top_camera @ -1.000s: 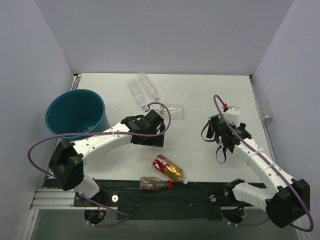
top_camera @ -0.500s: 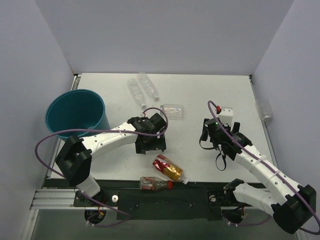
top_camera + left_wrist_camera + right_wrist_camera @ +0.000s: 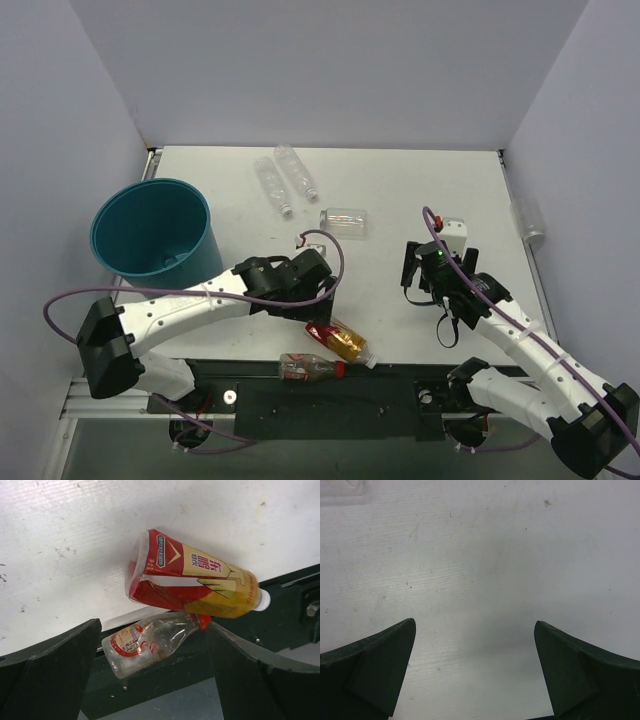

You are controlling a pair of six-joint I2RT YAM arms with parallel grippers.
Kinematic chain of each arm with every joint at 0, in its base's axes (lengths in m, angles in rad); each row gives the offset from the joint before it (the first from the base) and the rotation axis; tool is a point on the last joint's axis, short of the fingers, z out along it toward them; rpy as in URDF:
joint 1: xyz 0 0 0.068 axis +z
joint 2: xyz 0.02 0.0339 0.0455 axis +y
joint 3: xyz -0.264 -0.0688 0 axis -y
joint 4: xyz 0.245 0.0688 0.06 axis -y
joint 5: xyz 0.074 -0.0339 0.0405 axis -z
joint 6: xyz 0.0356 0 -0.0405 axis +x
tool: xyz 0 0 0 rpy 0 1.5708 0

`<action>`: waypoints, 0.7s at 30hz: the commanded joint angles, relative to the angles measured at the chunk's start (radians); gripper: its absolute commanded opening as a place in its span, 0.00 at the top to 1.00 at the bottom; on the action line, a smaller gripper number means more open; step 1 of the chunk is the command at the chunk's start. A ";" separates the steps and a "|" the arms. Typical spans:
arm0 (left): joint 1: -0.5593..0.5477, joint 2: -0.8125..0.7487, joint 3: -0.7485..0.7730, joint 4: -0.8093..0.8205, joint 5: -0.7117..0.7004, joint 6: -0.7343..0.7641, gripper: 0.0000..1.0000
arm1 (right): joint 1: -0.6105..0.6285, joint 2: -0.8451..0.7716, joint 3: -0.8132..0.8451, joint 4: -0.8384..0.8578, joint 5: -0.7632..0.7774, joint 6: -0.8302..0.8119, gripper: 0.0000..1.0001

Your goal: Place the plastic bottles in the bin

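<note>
The teal bin (image 3: 196, 250) stands at the left. My left gripper (image 3: 316, 306) (image 3: 152, 627) hangs open over the near edge of the table. Just beyond its fingers lies a crushed red and yellow-gold bottle (image 3: 338, 340) (image 3: 195, 577). A clear bottle with a red label and red cap (image 3: 308, 368) (image 3: 150, 642) lies lower, on the black rail, seen between the jaws without touching them. Two clear bottles (image 3: 268, 185) (image 3: 296, 172) lie at the back and a third (image 3: 343, 221) sits mid-table. My right gripper (image 3: 418, 268) (image 3: 474, 624) is open over bare table.
The white table (image 3: 400, 190) ends at a black rail (image 3: 400, 380) in front, where the arm bases sit. White walls close in the back and both sides. Another clear bottle-like thing (image 3: 528, 218) lies beyond the table's right edge.
My left arm has swung from beside the mid-table clear bottle toward the near edge, over the crushed bottles. The right arm has drifted slightly nearer and leftward. Both grippers stayed open.
</note>
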 commanded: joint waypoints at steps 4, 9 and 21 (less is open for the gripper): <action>-0.010 -0.031 -0.028 0.061 0.057 -0.181 0.03 | 0.015 -0.041 -0.016 -0.005 -0.016 0.010 0.01; -0.005 -0.034 -0.027 -0.004 0.046 -0.315 0.03 | 0.130 -0.052 0.013 0.030 -0.051 -0.039 0.00; 0.012 -0.123 -0.332 0.407 0.109 -0.734 0.03 | 0.191 -0.127 -0.030 -0.011 0.049 0.010 0.00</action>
